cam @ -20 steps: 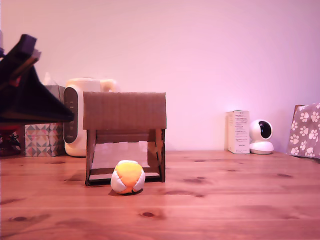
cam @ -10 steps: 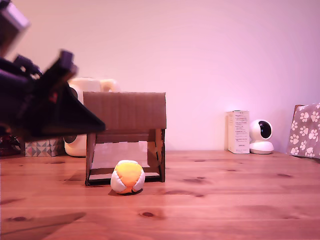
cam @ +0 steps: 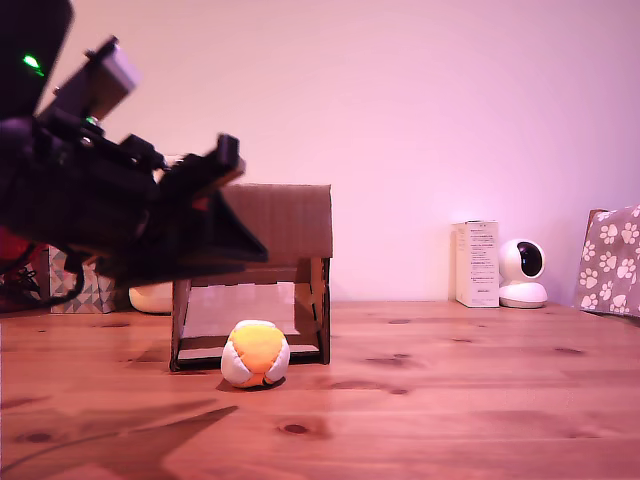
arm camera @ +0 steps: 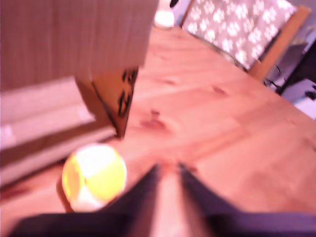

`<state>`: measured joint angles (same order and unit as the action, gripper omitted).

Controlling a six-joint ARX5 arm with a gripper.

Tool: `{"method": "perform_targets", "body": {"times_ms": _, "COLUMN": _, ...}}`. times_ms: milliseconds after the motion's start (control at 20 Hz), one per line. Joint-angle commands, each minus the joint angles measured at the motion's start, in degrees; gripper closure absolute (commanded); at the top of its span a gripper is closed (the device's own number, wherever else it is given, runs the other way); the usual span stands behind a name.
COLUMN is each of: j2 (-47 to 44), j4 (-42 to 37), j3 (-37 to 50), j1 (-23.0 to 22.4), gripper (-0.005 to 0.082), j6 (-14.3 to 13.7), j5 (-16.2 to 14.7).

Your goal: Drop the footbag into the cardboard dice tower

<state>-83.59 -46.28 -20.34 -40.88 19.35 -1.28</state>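
The footbag (cam: 256,353), a small orange, yellow and white stitched ball, lies on the wooden table just in front of the cardboard dice tower's (cam: 295,225) lower opening. My gripper (cam: 262,245) comes in from the exterior view's left as a dark wedge, above and to the left of the footbag and in front of the tower's upper band. In the blurred wrist view the footbag (arm camera: 94,175) lies beside the gripper (arm camera: 169,170), between it and the tower (arm camera: 74,44). The fingers stand almost together with only a thin slit, holding nothing.
A patterned tissue box (cam: 90,285) and a white appliance (cam: 155,297) stand behind the arm. On the exterior view's right are a white carton (cam: 478,263), a small white camera (cam: 522,272) and a paw-print cushion (cam: 610,260). Bare table (cam: 450,400) spreads in front.
The arm has swung from the exterior view's far left toward the right and closer to the tower, now covering its left part. The footbag and tower have not moved.
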Motion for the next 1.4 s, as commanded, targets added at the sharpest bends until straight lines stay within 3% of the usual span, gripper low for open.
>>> {"method": "perform_targets", "body": {"times_ms": 0, "j2": -1.8, "j4": 0.2, "j3": 0.4, "j1": -0.2, "gripper": 0.0006, "j6": 0.2, "j5": 2.1}}
{"method": "perform_targets", "body": {"times_ms": 250, "j2": -3.4, "j4": 0.4, "j3": 0.2, "j1": -0.2, "gripper": 0.0008, "j6": -0.5, "j5": 6.4}}
{"method": "perform_targets", "body": {"times_ms": 650, "j2": -13.0, "j4": 0.4, "j3": -5.0, "j1": -0.2, "gripper": 0.0008, "j6": -2.0, "j5": 7.6}}
{"method": "perform_targets", "body": {"times_ms": 850, "j2": -18.6, "j4": 0.4, "j3": -9.5, "j1": -0.1, "gripper": 0.0009, "j6": -5.0, "j5": 8.0}}
{"method": "perform_targets", "body": {"times_ms": 1050, "j2": -23.4, "j4": 3.8, "j3": -13.9, "j1": 0.2, "gripper": 0.0011, "j6": -5.9, "j5": 8.4}}
{"method": "perform_targets", "body": {"times_ms": 1150, "j2": -24.6, "j4": 6.3, "j3": -15.5, "j1": 0.5, "gripper": 0.0108, "j6": -5.9, "j5": 8.5}}
{"method": "perform_targets", "body": {"times_ms": 1350, "j2": -24.7, "j4": 7.2, "j3": -15.8, "j1": 1.2, "gripper": 0.0598, "j6": -6.3, "j5": 9.3}}
